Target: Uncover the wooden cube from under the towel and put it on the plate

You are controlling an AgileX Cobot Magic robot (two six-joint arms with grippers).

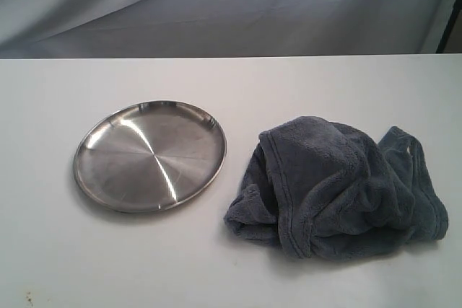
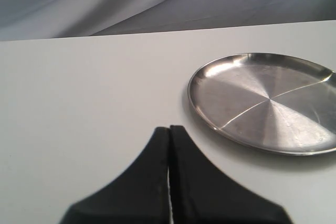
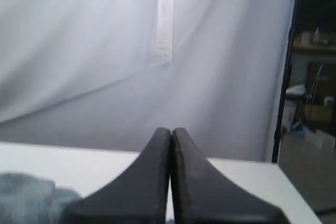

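1. The plate [image 1: 149, 156] is sitting flat on the white desk [image 1: 216, 272], in the left half of the exterior view, with its shiny face showing bare
2. The towel [image 1: 339, 185] is lying in a crumpled heap on the desk to the right of the plate, near its rim but not touching it, and its stitched hem is curling across the front folds
3. The wooden cube is not showing in any view; the heap is bulging high enough to hide it, yet whether it is lying underneath cannot be told
4. The left claw [image 2: 169, 129] is hanging low over the desk with its two black fingers pressed together, pinching nothing; the plate [image 2: 262, 103] is lying near it, clear of the tips
5. The right claw [image 3: 171, 129] is pointing toward the back of the scene, its fingers likewise meeting along their length and gripping nothing, while a soft edge of the towel [image 3: 26, 198] is showing on the desk close by
6. A pale curtain [image 1: 216, 5] is hanging in loose folds behind the far edge of the desk
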